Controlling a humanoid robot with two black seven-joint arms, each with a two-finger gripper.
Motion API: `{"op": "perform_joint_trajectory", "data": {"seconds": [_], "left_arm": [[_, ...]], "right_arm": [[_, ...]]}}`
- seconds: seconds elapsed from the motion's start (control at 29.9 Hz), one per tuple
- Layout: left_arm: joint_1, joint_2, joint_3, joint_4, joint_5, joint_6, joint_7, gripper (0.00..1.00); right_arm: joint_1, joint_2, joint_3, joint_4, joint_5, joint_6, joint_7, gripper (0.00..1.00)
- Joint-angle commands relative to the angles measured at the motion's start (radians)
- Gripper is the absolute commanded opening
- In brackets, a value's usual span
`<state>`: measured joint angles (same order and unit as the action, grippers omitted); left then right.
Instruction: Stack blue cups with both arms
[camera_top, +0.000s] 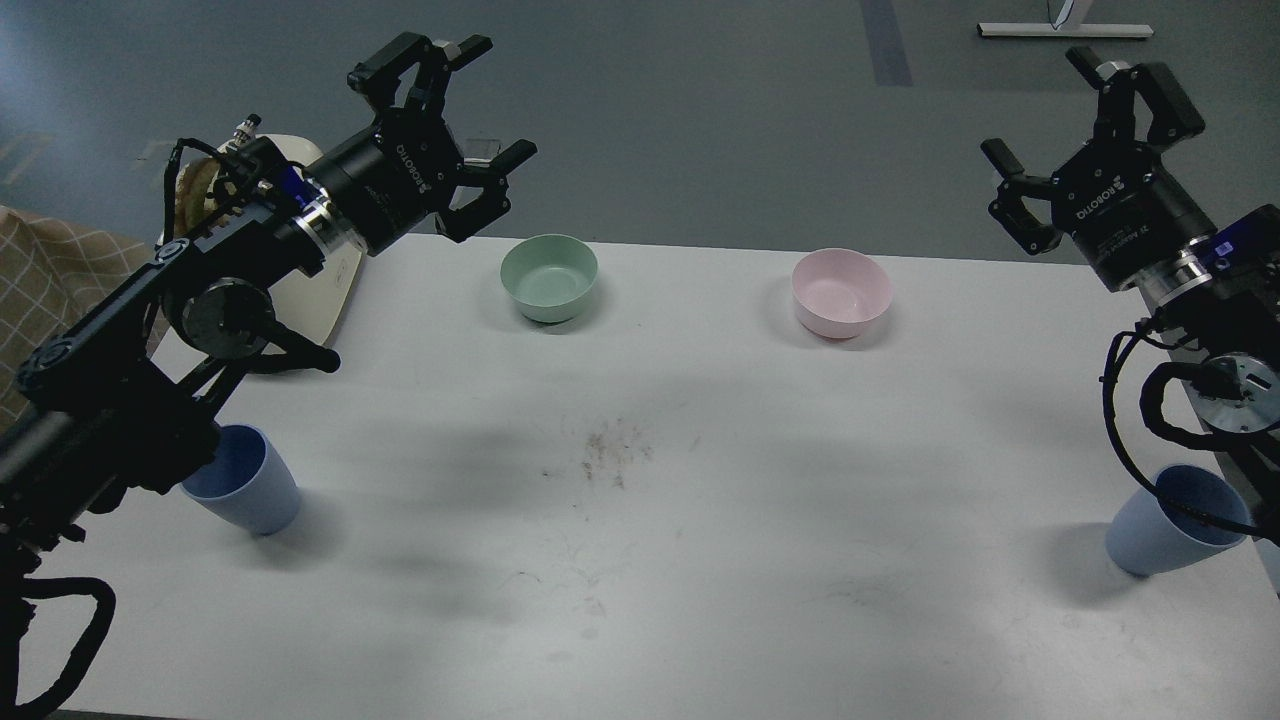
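Matte blue plastic marks both things that matter here: two tumblers standing upright on the white table (700, 560), mouths up, one at each near corner. Taking the scuffed patch in the table's middle as the landmark, the left cup (245, 495) sits far to its left and slightly nearer the robot, partly hidden behind the left arm's thick lower links. The right cup (1170, 525) sits far to the patch's right, also nearer the robot, with a black cable from the right arm drooping across its rim.

Beyond the patch stand a green bowl (549, 277) and a pink bowl (841, 291), side by side and well apart from either cup.

The left gripper (480, 110) hangs raised above the far left edge of the table, fingers spread wide and holding nothing. The right gripper (1080, 115) is raised past the far right edge, fingers likewise spread wide and empty.

Each cup lies on its own arm's side, so each arm is the nearer one for its cup. But both cups lie back toward the robot from the fingers and well below them, long axis vertical. By my judgement, the coming move calls for each gripper to draw back and descend, then close across the cup's wall from the side.
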<state>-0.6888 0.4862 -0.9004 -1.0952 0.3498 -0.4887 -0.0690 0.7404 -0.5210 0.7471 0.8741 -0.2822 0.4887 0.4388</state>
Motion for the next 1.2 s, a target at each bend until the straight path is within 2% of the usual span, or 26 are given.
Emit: {"op": "perform_joint_trajectory", "data": {"seconds": [0.0,0.17,0.37,0.5,0.64,0.74,0.77,0.9,1.07,1.17], "left_arm": [[0.0,0.0,0.003,0.0,0.001,0.0,0.0,0.96],[-0.001,0.02,0.005,-0.005,0.029,0.0,0.002,0.96],[-0.006,0.13,0.003,-0.086,0.169,0.0,0.003,0.96],[0.0,0.283,0.011,-0.195,0.29,0.0,0.003,0.96],[0.002,0.393,0.002,-0.244,0.373,0.0,0.002,0.96],[0.002,0.533,0.002,-0.284,0.463,0.0,-0.003,0.96],[0.002,0.534,0.002,-0.284,0.463,0.0,-0.003,0.96],[0.002,0.652,-0.009,-0.295,0.561,0.0,-0.055,0.96],[0.002,0.739,0.006,-0.302,0.667,0.0,-0.064,0.96],[0.023,0.768,0.006,-0.321,0.741,0.0,-0.109,0.96]], "right_arm": [[0.0,-0.002,0.0,0.002,0.0,0.0,0.0,1.0],[0.0,-0.004,0.0,0.002,0.0,0.0,0.0,1.0],[0.0,-0.001,0.0,0.003,0.0,0.0,0.0,1.0],[0.002,-0.01,0.0,0.017,-0.002,0.0,0.0,1.0],[0.007,-0.016,0.0,0.017,-0.002,0.0,0.0,1.0],[0.007,-0.017,0.0,0.028,-0.002,0.0,0.0,1.0],[0.007,-0.017,0.0,0.028,-0.002,0.0,0.0,1.0],[0.007,-0.016,0.0,0.029,-0.002,0.0,0.0,1.0],[0.007,-0.011,-0.002,0.029,-0.002,0.0,0.0,1.0],[0.007,-0.007,-0.003,0.029,-0.003,0.0,0.0,1.0]]}}
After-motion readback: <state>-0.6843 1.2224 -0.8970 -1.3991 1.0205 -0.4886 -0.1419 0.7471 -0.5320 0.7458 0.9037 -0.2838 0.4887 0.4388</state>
